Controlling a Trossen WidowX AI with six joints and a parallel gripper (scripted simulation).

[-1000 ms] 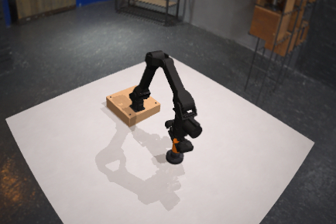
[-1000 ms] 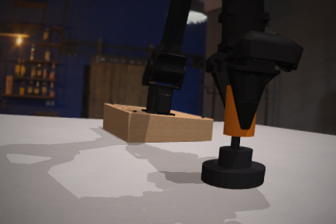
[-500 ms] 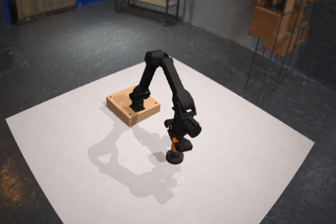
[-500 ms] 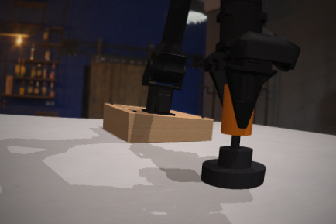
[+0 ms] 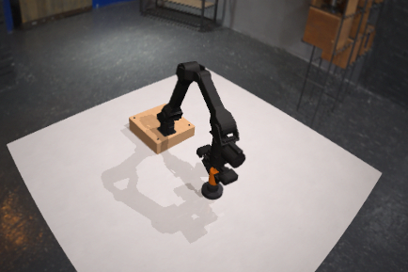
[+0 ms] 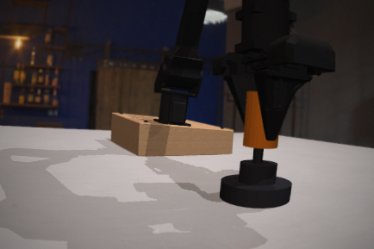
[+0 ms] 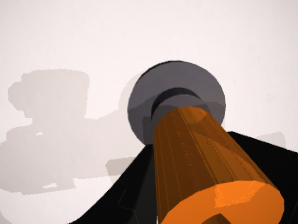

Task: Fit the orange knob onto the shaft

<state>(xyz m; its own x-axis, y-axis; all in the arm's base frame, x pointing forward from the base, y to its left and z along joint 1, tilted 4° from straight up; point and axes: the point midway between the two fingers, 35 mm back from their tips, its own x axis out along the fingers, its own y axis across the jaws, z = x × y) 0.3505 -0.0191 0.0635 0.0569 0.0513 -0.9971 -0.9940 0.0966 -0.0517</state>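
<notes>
"What's nearest?"
"The round pedestal [image 5: 212, 192] [image 6: 256, 191] [image 7: 142, 102], its shaft [image 6: 258, 155] rising to the knob [image 5: 213, 177] [image 6: 254, 119] [image 7: 200, 155]."
"And the gripper [image 5: 214, 175] [image 6: 257, 132] [image 7: 189, 144]?"
"Fingers clamped on the knob, above the pedestal."
"Farther back?"
"A wooden block [image 5: 176, 141] [image 6: 185, 141] under the arm's base."

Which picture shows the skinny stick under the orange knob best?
The exterior view. It looks from the side, so you see the shaft between the knob and the pedestal. In the top view I can't make the shaft out, and in the wrist view the knob blocks it.
</notes>
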